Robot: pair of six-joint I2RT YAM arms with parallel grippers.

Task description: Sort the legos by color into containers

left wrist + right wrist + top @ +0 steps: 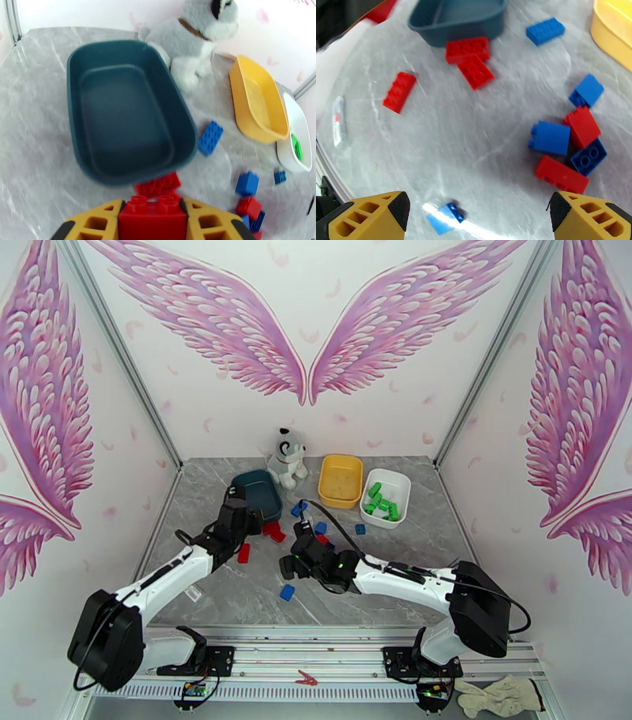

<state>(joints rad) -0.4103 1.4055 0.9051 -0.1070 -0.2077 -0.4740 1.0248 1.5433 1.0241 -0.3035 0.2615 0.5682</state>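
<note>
The left gripper [152, 213] is clamped on a red studded plastic brick [152, 225], with a yellow finger pressed to each side of it; in the overhead view it hangs at the seven o'clock corner of the dark teal rounded plastic tub [261, 489]. That tub stands at eleven o'clock on the grey marbled table [237, 595].

Two flat red bricks [468, 49] lie overlapping at the tub's six o'clock wall; a lone red brick [399, 91] lies apart from them, towards eight o'clock.

A white-and-grey plush dog [288, 457] sits at twelve o'clock on the table, between the teal tub and the yellow rounded plastic tub [340, 477]. The white rounded plastic tub [395, 483] stands just beside the yellow one, at its four o'clock; it holds a heap of green bricks [381, 502].

The right gripper [478, 215] is spread wide and grips nothing; it hovers over the middle of the table. A small blue brick [444, 215], blurred, lies on the marble below, nearer the finger at seven o'clock in the wrist view.

At three o'clock in that view is a huddle of red and blue bricks [582, 126], several of them touching; a long blue brick [545, 30] lies alone at one o'clock, between the teal tub and the yellow tub's rim.
</note>
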